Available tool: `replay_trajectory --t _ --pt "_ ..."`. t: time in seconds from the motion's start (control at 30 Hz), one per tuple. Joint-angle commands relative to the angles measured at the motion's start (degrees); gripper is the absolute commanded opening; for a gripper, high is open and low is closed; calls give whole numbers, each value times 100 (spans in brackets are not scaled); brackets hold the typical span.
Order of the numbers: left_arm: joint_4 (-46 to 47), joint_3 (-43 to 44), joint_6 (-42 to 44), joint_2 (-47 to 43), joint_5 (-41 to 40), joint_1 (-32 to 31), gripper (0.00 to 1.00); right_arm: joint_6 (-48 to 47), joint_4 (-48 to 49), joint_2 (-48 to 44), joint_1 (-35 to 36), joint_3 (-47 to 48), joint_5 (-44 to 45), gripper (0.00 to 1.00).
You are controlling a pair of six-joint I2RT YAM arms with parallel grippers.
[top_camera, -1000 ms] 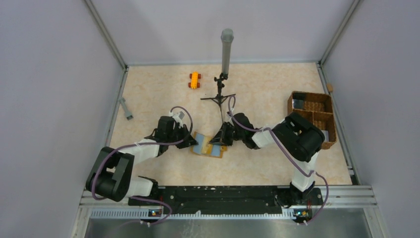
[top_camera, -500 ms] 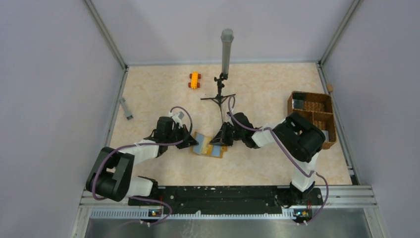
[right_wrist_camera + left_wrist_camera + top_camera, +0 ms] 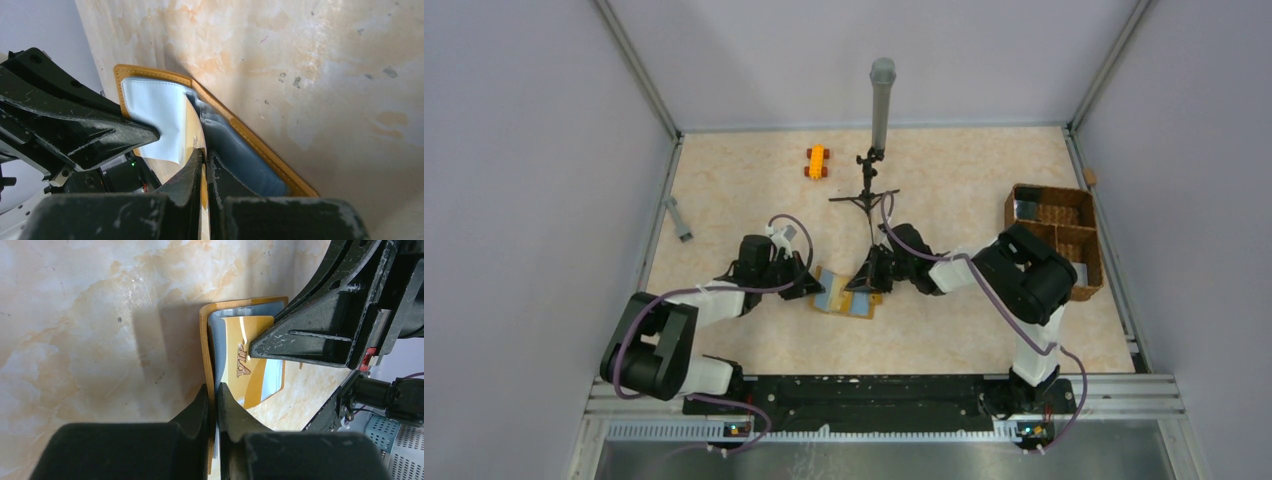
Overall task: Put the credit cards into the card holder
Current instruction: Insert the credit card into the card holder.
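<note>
The left gripper (image 3: 215, 390) is pinching the edge of the flat mustard-orange card holder (image 3: 204, 347); the right gripper (image 3: 205, 157) is clamping a thin gold credit card (image 3: 240, 371) (lettered "VIP").

Wallet (image 3: 204, 340) end nearest the left gripper (image 3: 215, 392): pinched between its fingers, mostly hidden.
Card (image 3: 235, 367) side toward the right gripper (image 3: 205, 157): covered by that gripper.
Card print: only "VIP" legible.
Card count under the grippers: cannot tell in the top view.
Basket (image 3: 1049, 226) contents: too small to identify.
</note>
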Motion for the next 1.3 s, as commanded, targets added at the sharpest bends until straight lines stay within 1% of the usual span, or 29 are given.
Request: replay_trajectory --t 0.0,0.27,0.53,0.63,0.93,1.07,1.23,1.27 --pt "395 46 -83 164 516 -78 8 -253 -592 404 133 104 258 0" --pt "631 49 -217 423 703 -60 15 -141 -336 545 142 111 220 0" --pt "680 36 -258 381 769 -52 27 -69 -102 656 151 204 313 0" --pt "757 11 -287 400 843 -52 28 -89 -93 686 155 247 350 0" --pt "1239 -88 -565 441 1171 -38 21 -240 108 792 177 374 344 0" --pt "1520 -193 -795 422 1247 -34 13 -301 241 750 186 362 340 1" --pt "1588 -247 -922 394 1250 -21 0 -554 117 394 187 280 486 7" --pt "1604 -264 -938 377 1237 -17 0 -635 43 290 186 280 535 10"
